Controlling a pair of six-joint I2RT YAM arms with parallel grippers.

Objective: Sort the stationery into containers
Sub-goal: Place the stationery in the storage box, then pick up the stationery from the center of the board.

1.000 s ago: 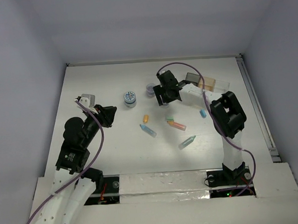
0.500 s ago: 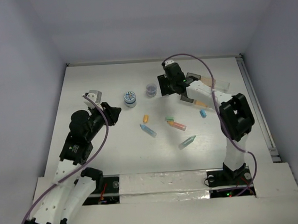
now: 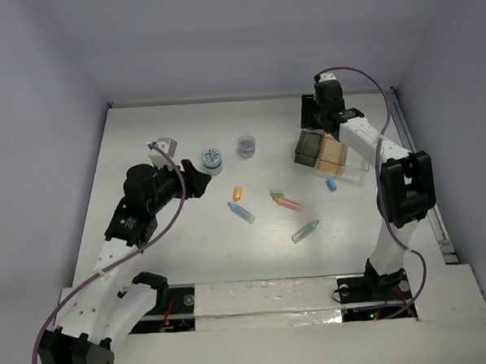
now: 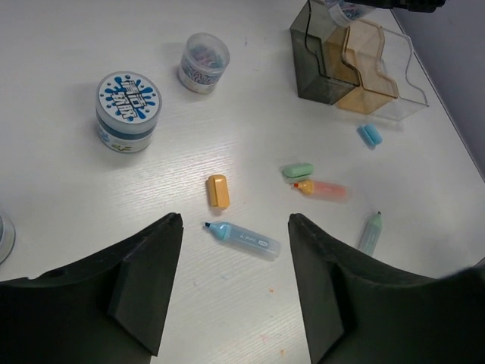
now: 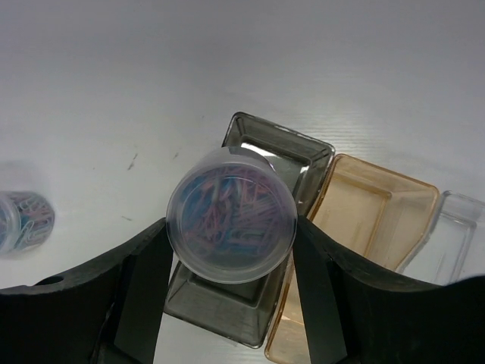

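Now the right gripper (image 3: 324,121), upper right of frame, grips a jar (image 5: 231,208) above the grey tray (image 5: 303,152); left gripper (image 4: 235,227) gapes wide.

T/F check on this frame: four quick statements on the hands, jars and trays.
1. The right hand grips a clear jar of paper clips over the dark grey tray. True.
2. The left hand is shut on the blue-white jar. False: it is open and empty; that jar stands on the table.
3. The tan tray sits between the dark grey tray and the clear tray. True.
4. The orange stick lies in the tan tray. False: it lies on the table.
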